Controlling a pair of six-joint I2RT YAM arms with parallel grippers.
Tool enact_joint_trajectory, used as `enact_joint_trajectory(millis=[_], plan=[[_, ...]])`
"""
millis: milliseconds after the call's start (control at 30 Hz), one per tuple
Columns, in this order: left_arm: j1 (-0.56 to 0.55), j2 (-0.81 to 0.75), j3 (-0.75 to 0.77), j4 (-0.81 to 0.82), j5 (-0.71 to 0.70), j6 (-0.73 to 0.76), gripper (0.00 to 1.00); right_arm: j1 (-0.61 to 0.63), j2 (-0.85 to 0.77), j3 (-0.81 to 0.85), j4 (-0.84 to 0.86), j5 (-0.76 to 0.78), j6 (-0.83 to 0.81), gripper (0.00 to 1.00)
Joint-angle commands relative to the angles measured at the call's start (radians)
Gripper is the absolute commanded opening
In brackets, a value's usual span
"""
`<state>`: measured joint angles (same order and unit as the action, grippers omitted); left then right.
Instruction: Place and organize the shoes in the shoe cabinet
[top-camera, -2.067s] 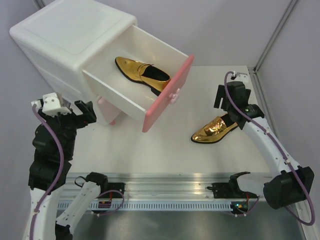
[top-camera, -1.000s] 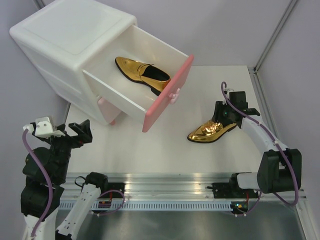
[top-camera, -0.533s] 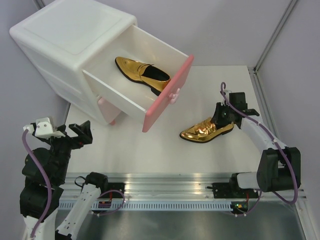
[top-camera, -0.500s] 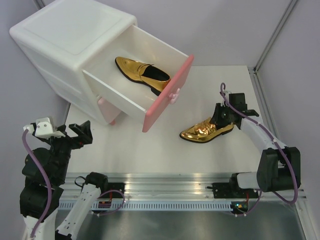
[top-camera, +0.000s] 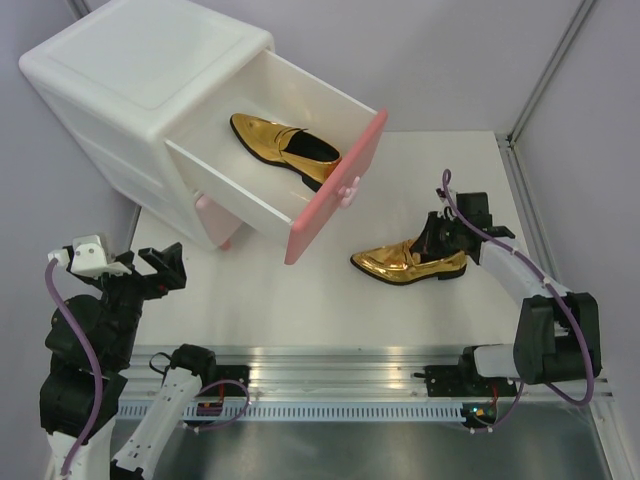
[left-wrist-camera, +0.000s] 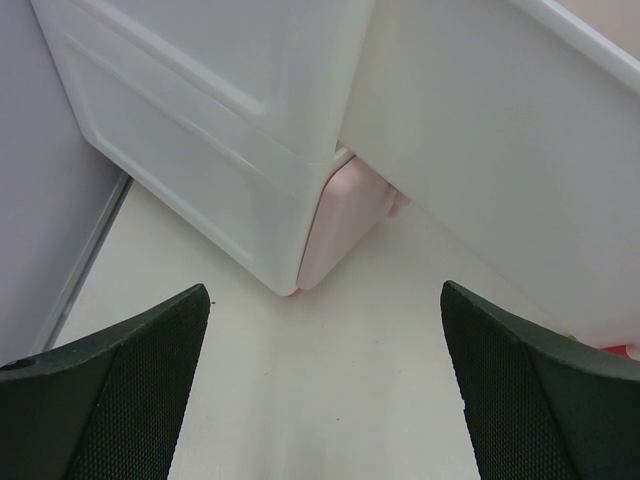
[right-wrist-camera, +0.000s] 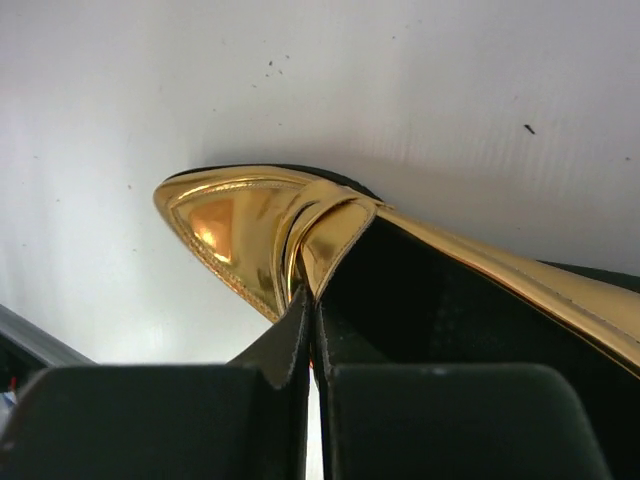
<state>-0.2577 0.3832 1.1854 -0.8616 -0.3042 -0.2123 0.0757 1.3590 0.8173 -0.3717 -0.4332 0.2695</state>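
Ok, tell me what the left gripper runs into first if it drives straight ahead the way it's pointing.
Most likely the shoe cabinet, near its pale pink lower corner. The open left gripper aims that way. Depth is unclear, so the exact spot is uncertain.

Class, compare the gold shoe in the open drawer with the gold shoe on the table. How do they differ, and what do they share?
Place: the drawer shoe lies inside the open pink-fronted drawer; the table shoe lies right of the cabinet. Hold: the drawer shoe is untouched; the right gripper pinches the table shoe's rim. Both are shiny gold, dark inside, sole down.
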Motion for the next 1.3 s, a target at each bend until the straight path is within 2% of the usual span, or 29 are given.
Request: enact_joint_trajectory(millis=[0,133,167,267,400,567,600,667,700,733,867,967,1100,1267], plan=[[-0.005,0.009,0.023,0.006,0.023,-0.029,1.00,0.012,-0.058,-0.038,0.164,-0.047,0.103,0.01],[-0.003,0.008,0.022,0.006,0.022,-0.032,1.00,0.010,-0.207,-0.156,0.358,0.100,0.307,0.01],[-0.003,0.008,0.020,0.007,0.022,-0.032,1.00,0.010,-0.227,-0.183,0.403,0.179,0.400,0.01],[-0.003,0.010,0.020,0.006,0.023,-0.036,1.00,0.012,-0.280,-0.294,0.546,0.292,0.541,0.01],[-0.005,0.010,0.026,0.006,0.024,-0.038,1.00,0.013,-0.325,-0.395,0.614,0.382,0.626,0.02],[-0.003,0.005,0.026,0.003,0.031,-0.044,1.00,0.013,-0.313,-0.331,0.466,0.343,0.496,0.30],[-0.003,0.006,0.026,0.003,0.031,-0.042,1.00,0.013,-0.319,-0.317,0.440,0.337,0.469,0.41],[-0.003,0.008,0.026,0.004,0.030,-0.038,1.00,0.015,-0.337,-0.270,0.336,0.317,0.377,0.52],[-0.005,0.006,0.028,0.003,0.027,-0.035,1.00,0.013,-0.342,-0.247,0.292,0.314,0.335,0.60],[-0.005,0.008,0.029,0.003,0.025,-0.032,1.00,0.015,-0.347,-0.201,0.245,0.312,0.259,0.63],[-0.003,0.008,0.020,0.004,0.014,-0.045,1.00,0.015,-0.365,-0.113,-0.023,0.283,0.056,0.67],[-0.003,0.008,0.005,0.004,0.020,-0.061,1.00,0.015,-0.386,-0.095,-0.145,0.293,-0.034,0.67],[-0.005,0.013,-0.007,0.010,0.022,-0.065,1.00,0.019,-0.393,-0.115,-0.162,0.304,-0.013,0.66],[-0.005,0.033,0.005,0.024,0.022,-0.058,1.00,0.038,-0.295,-0.109,-0.180,0.298,-0.018,0.66]])
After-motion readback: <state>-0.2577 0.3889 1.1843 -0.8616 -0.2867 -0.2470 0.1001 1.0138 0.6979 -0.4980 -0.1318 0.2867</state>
